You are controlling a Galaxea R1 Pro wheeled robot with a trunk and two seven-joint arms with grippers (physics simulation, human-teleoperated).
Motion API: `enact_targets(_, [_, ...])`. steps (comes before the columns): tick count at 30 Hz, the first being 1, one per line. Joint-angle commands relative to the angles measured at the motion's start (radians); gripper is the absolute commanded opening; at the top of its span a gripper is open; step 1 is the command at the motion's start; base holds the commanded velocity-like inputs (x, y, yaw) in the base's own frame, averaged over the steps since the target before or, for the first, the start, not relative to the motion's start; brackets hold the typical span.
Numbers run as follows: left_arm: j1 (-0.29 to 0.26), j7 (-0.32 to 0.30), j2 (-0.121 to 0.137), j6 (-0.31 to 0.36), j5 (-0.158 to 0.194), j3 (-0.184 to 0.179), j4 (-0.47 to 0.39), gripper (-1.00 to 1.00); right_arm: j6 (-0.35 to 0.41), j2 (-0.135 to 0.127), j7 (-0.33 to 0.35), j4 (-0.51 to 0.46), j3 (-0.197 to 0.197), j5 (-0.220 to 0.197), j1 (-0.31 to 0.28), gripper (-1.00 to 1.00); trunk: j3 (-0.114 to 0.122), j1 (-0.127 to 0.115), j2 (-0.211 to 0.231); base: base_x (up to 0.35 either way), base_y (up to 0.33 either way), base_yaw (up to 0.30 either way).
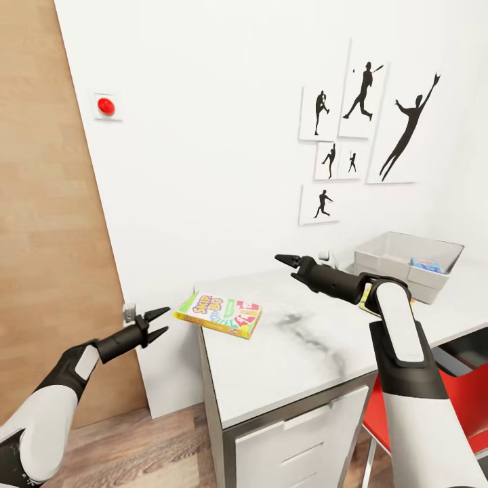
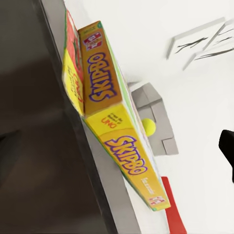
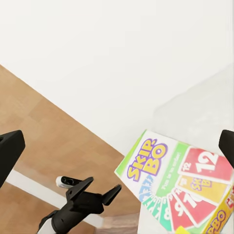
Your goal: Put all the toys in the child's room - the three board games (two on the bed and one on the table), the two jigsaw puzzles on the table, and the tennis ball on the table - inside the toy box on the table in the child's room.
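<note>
A Skip-Bo board game (image 1: 218, 314) lies flat on the far left corner of the white table (image 1: 298, 359), partly overhanging the edge. My left gripper (image 1: 166, 320) hangs open just left of it, off the table and level with the box. My right gripper (image 1: 279, 258) hovers above the table behind the game, its fingers (image 3: 9, 148) spread wide with nothing between them. The grey toy box (image 1: 407, 261) stands at the table's far right with something blue inside. The left wrist view catches the game's yellow edge (image 2: 117, 141) and the tennis ball (image 2: 148, 126) beside the toy box (image 2: 153, 114).
A wooden door (image 1: 47, 237) stands left of the table, with a red button (image 1: 106, 106) on the white wall. Silhouette pictures (image 1: 366, 135) hang above the table. A red chair (image 1: 468, 400) sits by the drawers. A flat yellow-green item (image 1: 368, 300) lies half hidden behind my right arm.
</note>
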Motion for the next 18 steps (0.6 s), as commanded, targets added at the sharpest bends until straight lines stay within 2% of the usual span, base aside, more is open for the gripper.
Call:
enact_targets(1, [-0.001,-0.002,0.002,0.006,0.0,0.003,0.0,1.0,0.003,0.0,-0.01,0.0,-0.001,-0.011,0.0,1.0,-0.001,0.0,-0.001,0.0,0.0,0.0])
enact_targets(7, [-0.001,0.005,0.011,0.017,-0.001,0.001,0.0,1.0,0.003,0.0,-0.01,-0.001,-0.003,-0.01,0.001,1.0,-0.001,0.0,-0.001,0.0,0.0,0.0])
enact_targets(18, [-0.001,0.012,0.001,0.02,-0.007,-0.005,0.0,1.0,0.003,0.0,-0.01,-0.002,-0.003,-0.012,0.001,1.0,-0.001,0.0,-0.001,0.0,0.0,0.0])
